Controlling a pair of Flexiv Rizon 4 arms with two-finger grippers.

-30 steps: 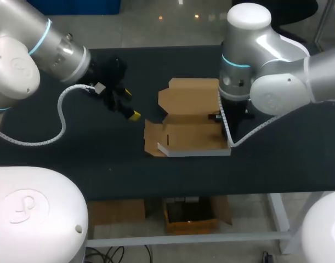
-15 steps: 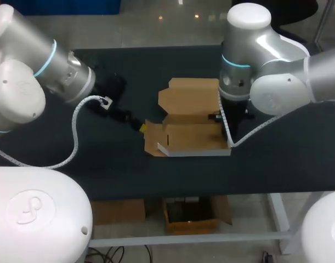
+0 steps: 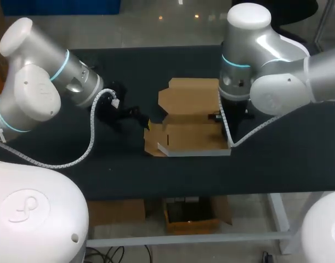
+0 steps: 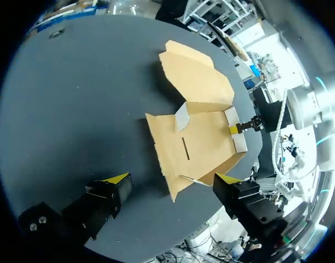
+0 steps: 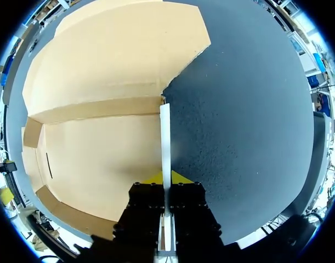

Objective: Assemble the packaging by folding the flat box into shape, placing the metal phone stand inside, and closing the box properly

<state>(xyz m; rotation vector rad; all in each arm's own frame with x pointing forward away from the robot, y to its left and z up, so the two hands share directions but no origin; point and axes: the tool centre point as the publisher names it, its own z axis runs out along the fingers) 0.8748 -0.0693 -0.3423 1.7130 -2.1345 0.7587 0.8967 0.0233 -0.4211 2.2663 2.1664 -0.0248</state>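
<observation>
— What is the cardboard box made of?
— Brown paperboard, matt and smooth inside. Its side wall shows a white face in the right wrist view.
— And the table?
— It's dark and matt, and finely grainy up close, like cloth.
— The arms?
— The right arm and left arm have smooth, glossy silver-white shells. The left gripper has matt black fingers with plain yellow tips.
</observation>
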